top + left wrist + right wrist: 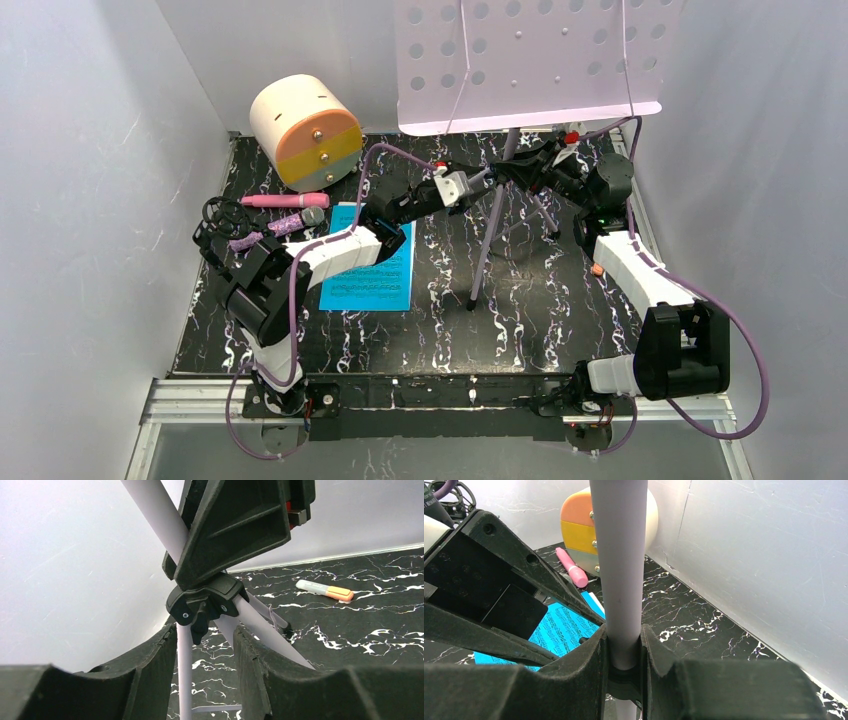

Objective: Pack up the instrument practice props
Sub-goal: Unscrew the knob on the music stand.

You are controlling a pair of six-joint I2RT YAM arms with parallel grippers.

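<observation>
The lilac perforated music rack (530, 60) stands at the back of the table on its tripod legs (487, 245). My right gripper (624, 650) is shut on the rack's lilac pole (621, 555), just above the black leg hub (205, 602). My left gripper (206, 631) is open below that hub. One thin leg (184, 680) runs between its jaws, close to the left finger. At the left lie a pink microphone (284, 200), a purple silver-headed microphone (288, 222), black mic tripods (225, 215) and a blue sheet-music page (370, 275).
A cream cylinder box (305, 130) with an orange, yellow and grey face sits at the back left corner. A small white and orange pen-like piece (325, 590) lies on the black marbled mat near the right wall. White walls close in the back and both sides.
</observation>
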